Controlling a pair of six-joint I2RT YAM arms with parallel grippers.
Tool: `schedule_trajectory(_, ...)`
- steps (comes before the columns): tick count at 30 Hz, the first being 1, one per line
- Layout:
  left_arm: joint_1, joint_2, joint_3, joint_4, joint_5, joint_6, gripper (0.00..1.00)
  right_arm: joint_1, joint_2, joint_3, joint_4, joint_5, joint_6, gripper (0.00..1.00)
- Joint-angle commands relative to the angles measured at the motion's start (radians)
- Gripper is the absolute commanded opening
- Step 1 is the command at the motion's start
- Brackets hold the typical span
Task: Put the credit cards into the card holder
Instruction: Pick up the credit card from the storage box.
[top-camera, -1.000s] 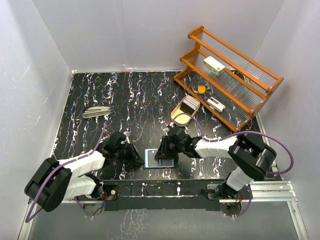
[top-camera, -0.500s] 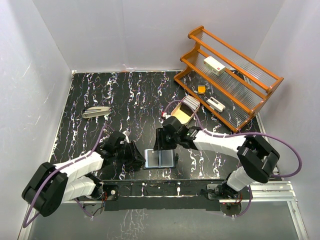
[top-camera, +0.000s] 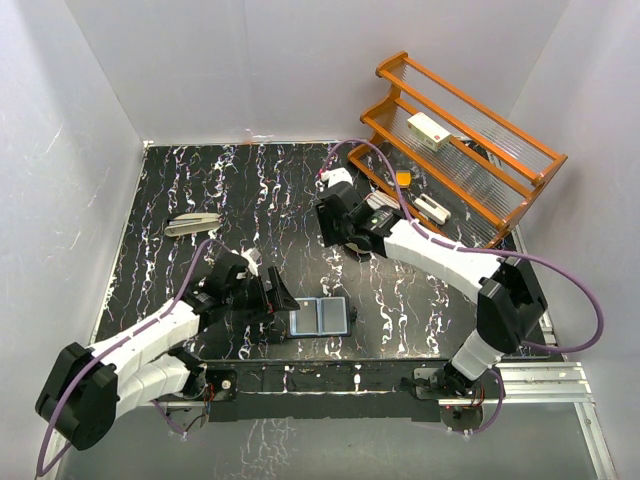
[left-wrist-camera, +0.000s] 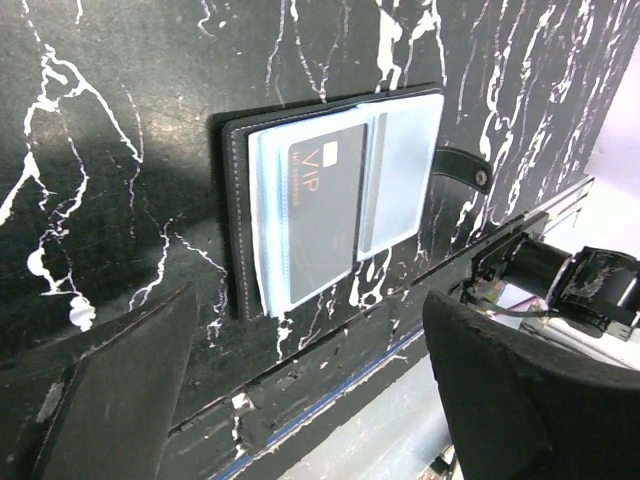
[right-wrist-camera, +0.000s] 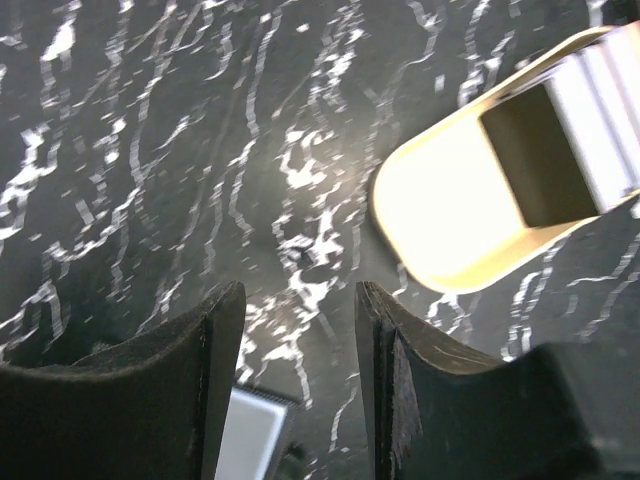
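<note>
Item: card-loading task, between cards by my reading. Card holder (left-wrist-camera: 400, 180): black bifold, lying open and flat on the black marbled table (top-camera: 200, 180) close to its near edge, strap out to the side. One dark VIP credit card (left-wrist-camera: 320, 215) rests on the holder's left face among the pale sleeves; whether it is fully tucked into a pocket cannot be told. Left claw (left-wrist-camera: 310, 320): fingers spread wide, nothing between them, touching neither holder nor card. In its wrist view the holder sits at 12 o'clock, just beyond the fingertips; in the top view the holder (top-camera: 320, 317) is at 3 o'clock of this claw (top-camera: 278, 300), just beside it. Right claw (right-wrist-camera: 298, 300): jaws partly apart, bare table showing through the gap, nothing gripped. The cream tray (right-wrist-camera: 450, 210) lies at 2 o'clock of it, near but not under it, with the remaining credit cards (right-wrist-camera: 548, 140) at the tray's far end. In the top view the holder is at 6 o'clock of the right claw (top-camera: 330, 225), well apart. Step judged in hand: fetching the next card from the tray. Next move calls for carrying the right claw over the tray's far end, coming down square on a card and pinching a thin edge without shoving the tray. The left claw is placed to steady the holder.
</note>
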Motion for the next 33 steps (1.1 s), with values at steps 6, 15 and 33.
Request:
schedule_trajectory(6,-0.004,-0.071,0.137,-0.158,0.008,0.107,0.99,-0.102,0.143,0.127,-0.032,0.196,-0.249,0.48)
schedule_trajectory(15,-0.004,-0.131,0.180,-0.230,-0.023,0.148,0.99,-0.180,0.317,0.239,-0.063,0.329,-0.353,0.63)
schedule_trajectory(33,-0.002,-0.144,0.133,-0.190,0.009,0.100,0.99,-0.264,0.464,0.343,-0.082,0.339,-0.467,0.70)
